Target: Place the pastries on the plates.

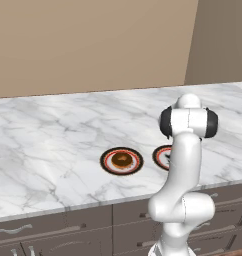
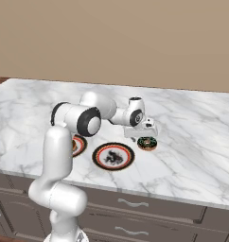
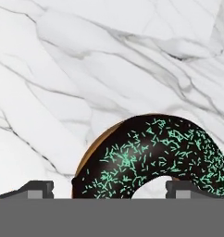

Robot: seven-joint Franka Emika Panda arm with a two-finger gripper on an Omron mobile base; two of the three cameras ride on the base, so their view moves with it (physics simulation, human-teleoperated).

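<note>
Dark chocolate-glazed ring donut [image 3: 153, 157] with green sprinkles, tan edge, between wide-open, empty pincer [image 3: 109, 187]

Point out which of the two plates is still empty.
The plate nearer the sprinkled donut on the counter is empty, its white centre showing a black mark. The other plate already carries a brown pastry.

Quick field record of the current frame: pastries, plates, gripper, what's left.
surface: marble counter
left plate: holds a brown pastry
right plate: no pastry on it
donut: dark glaze, green sprinkles, on the counter right of the right plate
gripper: open, low over the donut
fingers: one on each side of the donut, not closed on it
remaining: donut not yet on the right plate
</note>
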